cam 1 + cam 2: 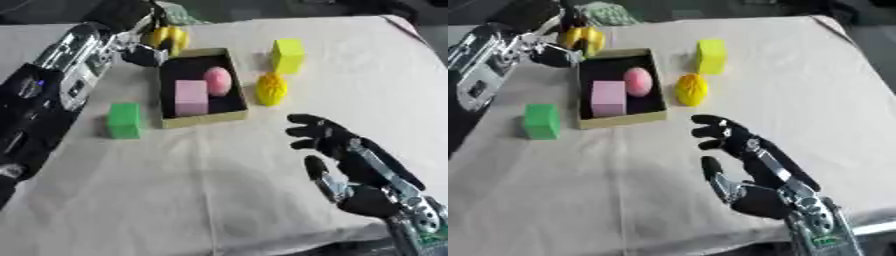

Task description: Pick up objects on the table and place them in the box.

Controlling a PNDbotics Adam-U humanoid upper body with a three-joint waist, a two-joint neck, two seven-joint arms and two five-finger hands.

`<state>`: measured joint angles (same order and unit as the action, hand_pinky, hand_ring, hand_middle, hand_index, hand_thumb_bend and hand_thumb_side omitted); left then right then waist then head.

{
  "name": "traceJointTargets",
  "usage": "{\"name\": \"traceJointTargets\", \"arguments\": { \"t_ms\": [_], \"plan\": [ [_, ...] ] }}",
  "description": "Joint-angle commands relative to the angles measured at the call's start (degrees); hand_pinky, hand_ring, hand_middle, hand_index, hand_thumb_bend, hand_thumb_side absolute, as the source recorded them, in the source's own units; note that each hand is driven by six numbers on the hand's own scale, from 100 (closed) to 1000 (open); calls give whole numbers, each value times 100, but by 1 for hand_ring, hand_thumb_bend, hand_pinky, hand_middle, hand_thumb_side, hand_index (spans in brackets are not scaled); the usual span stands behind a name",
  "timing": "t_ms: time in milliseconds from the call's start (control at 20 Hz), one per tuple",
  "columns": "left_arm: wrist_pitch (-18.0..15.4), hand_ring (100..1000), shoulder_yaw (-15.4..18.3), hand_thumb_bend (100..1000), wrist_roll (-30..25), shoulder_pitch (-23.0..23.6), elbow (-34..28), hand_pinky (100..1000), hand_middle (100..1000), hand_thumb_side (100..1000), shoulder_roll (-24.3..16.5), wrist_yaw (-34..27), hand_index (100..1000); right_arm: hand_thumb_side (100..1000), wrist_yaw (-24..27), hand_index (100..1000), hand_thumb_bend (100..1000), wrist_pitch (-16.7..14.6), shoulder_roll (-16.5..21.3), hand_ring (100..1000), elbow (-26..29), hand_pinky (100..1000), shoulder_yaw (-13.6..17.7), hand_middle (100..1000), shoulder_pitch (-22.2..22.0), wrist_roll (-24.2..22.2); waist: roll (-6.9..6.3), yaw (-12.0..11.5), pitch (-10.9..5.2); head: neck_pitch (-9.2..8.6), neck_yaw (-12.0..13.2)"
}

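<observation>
Sitting toward the back of the cloth-covered table [262, 190], the box [229, 116] has a dark floor and tan walls, and it already holds a pink block [191, 97] and a pink egg-shaped thing [218, 81] side by side. A yellow bumpy object [271, 89] lies just right of the box, with a yellow block [288, 56] a little beyond it. A green block [124, 120] stands on the cloth left of the box. At the box's far left corner the left hand [144, 54] is next to a yellow, banana-like thing [169, 38] (whether its fingers grip it I cannot tell). The right hand [331, 142] hovers near the table's front edge, fingers spread and holding nothing.
</observation>
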<state>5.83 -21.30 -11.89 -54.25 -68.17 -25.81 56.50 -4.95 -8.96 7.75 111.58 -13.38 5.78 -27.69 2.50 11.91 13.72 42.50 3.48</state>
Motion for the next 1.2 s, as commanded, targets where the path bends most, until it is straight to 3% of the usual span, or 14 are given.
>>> {"name": "traceJointTargets", "arguments": {
  "t_ms": [50,150,200,400,550,600,700,800,900,1000,1200],
  "plan": [
    [70,559,116,100,265,-192,190,705,484,246,54,92,672,402,51,823,100,-4,-3,905,96,829,-18,932,91,-44,-20,33,-60,-127,78],
    [138,579,166,100,424,-212,342,710,508,247,114,123,697,403,61,823,100,-3,-13,904,97,829,-28,932,125,-59,-25,62,-40,-154,111],
    [159,619,176,100,485,-215,404,722,563,247,137,128,763,405,66,822,100,-2,-16,904,97,829,-31,931,136,-65,-27,72,-35,-162,117],
    [124,704,146,127,515,-206,516,748,681,247,178,133,873,407,79,821,100,3,-21,904,97,829,-29,930,160,-71,-38,91,-31,-175,111],
    [76,718,122,162,487,-196,495,752,709,250,176,154,893,407,81,821,100,6,-20,903,97,829,-26,930,163,-71,-42,92,-36,-169,101],
    [46,745,94,188,471,-192,468,767,761,354,171,156,932,406,79,821,100,7,-18,903,95,829,-23,930,160,-70,-43,87,-39,-169,92],
    [-29,761,44,181,399,-180,390,779,789,451,146,150,950,406,74,821,100,8,-14,904,94,829,-18,930,153,-66,-43,75,-45,-165,79],
    [-90,768,8,169,294,-171,300,785,800,483,115,117,954,404,71,821,100,6,-10,903,95,829,-17,930,146,-65,-43,63,-49,-159,68],
    [-143,766,-28,149,193,-165,141,785,795,420,63,30,942,402,64,821,100,8,-5,903,89,829,-10,930,134,-59,-45,42,-53,-158,51],
    [-177,747,-70,151,48,-149,-137,782,761,268,-46,-135,911,403,48,821,100,10,2,903,79,829,3,930,122,-47,-52,15,-59,-153,19],
    [-303,721,-207,140,-508,-51,-1033,782,725,266,-490,-627,900,403,13,821,100,7,34,903,63,829,36,930,87,-11,-91,-70,-84,-128,-116]
  ]
}}
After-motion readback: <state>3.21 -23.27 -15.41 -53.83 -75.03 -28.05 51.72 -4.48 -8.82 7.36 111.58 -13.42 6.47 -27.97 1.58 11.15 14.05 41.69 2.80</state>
